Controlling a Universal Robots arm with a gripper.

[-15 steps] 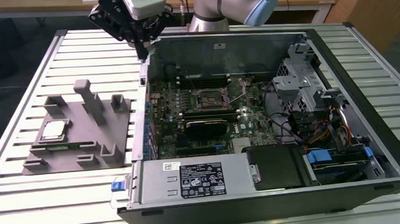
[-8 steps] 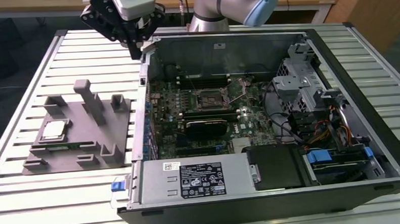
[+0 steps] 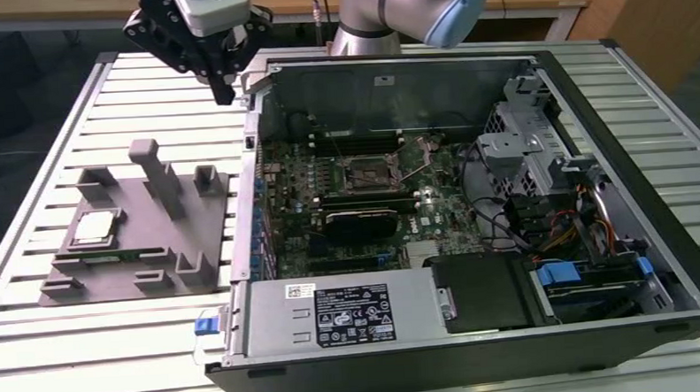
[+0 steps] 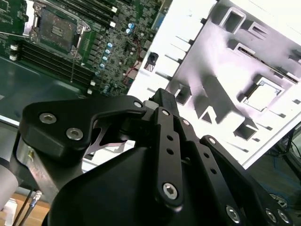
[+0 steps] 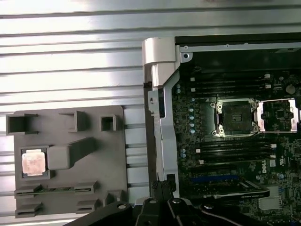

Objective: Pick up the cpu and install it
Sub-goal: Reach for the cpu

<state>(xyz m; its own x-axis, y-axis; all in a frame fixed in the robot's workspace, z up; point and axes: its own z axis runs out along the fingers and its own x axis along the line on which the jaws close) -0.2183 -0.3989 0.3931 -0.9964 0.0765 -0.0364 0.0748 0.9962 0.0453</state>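
The cpu (image 3: 95, 227), a small silvery square chip, lies flat in a recess of the grey holder (image 3: 140, 267) on the exterior view's left, outside the computer case. It also shows in both wrist views as the cpu (image 5: 34, 163) and the cpu (image 4: 261, 95). My gripper (image 3: 224, 95) hangs high over the case's far left corner, well above and behind the cpu, shut with nothing in it. Its black fingers (image 5: 163, 188) point down between holder and case. The motherboard socket (image 3: 373, 171) stands open with its plate swung aside and nothing in it, also seen as the socket (image 5: 235, 117).
The open computer case (image 3: 636, 263) lies on a slatted metal table (image 3: 50, 368). A power supply (image 3: 343, 311) fills its near side, and drive cages and cables (image 3: 538, 170) its right. The grey holder has upright posts (image 3: 160, 173) and a green memory stick (image 3: 111, 254) in a slot.
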